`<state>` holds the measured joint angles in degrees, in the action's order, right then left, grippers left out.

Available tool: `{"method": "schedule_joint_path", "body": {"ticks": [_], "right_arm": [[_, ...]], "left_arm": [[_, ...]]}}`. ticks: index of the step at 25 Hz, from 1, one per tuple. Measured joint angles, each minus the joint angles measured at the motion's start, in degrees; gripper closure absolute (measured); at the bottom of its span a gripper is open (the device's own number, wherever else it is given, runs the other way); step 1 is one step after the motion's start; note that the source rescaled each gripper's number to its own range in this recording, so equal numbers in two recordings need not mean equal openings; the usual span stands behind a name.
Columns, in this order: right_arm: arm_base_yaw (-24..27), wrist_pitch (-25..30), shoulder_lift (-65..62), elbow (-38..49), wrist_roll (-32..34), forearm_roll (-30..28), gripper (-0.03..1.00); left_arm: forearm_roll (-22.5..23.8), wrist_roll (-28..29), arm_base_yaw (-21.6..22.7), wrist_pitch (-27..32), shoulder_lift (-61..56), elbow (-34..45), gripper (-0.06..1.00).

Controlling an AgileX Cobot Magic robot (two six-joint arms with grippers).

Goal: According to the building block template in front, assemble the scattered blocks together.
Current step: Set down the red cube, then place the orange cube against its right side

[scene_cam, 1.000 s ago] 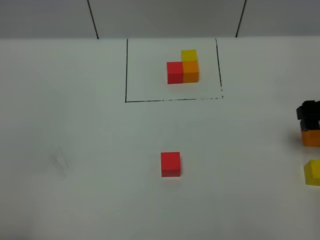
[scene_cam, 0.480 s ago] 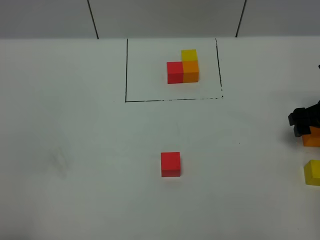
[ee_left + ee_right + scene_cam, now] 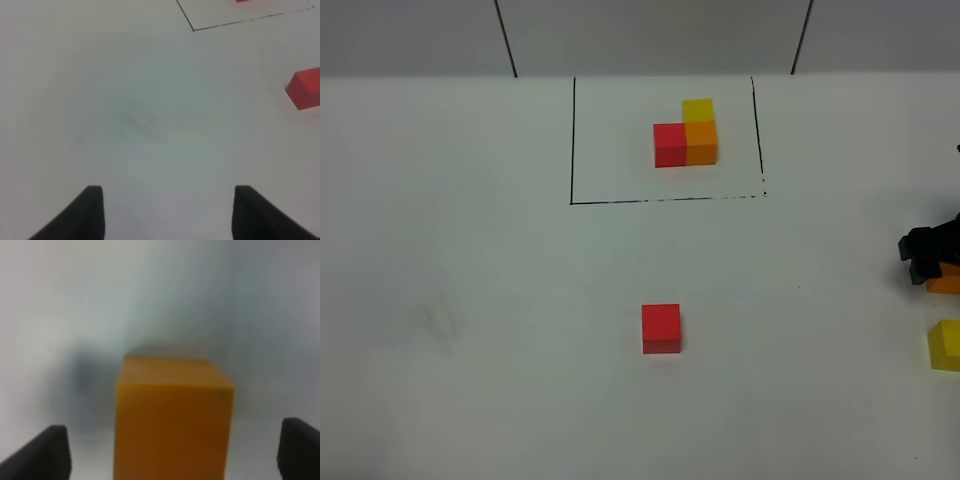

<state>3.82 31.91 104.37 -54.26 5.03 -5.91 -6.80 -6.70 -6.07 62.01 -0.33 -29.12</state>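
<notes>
The template [image 3: 686, 132] sits in the upper middle of the overhead view, inside a thin black outline [image 3: 572, 140]. Its red and orange pieces touch side by side, with the yellow piece behind the orange. The loose red cube [image 3: 661, 328] lies alone on the white table [image 3: 470, 300], just below the centre. At the right edge, the loose orange cube [image 3: 946, 281] is partly hidden by the right gripper [image 3: 920, 255]. The loose yellow cube [image 3: 947, 345] lies just below it, near but apart. The right jaws are spread wide with the orange cube standing between them, a gap on either side. The left gripper [image 3: 170, 212] hangs over bare table, jaws wide and holding nothing.
</notes>
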Motion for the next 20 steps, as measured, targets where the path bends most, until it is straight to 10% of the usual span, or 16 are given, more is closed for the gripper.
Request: {"method": "schedule_joint_path", "body": {"ticks": [20], "right_arm": [[0.0, 0.5, -1.1, 0.0, -0.5, -1.2, 0.27]], "left_arm": [[0.0, 0.0, 0.0, 0.0, 0.0, 0.0, 0.7]]}}
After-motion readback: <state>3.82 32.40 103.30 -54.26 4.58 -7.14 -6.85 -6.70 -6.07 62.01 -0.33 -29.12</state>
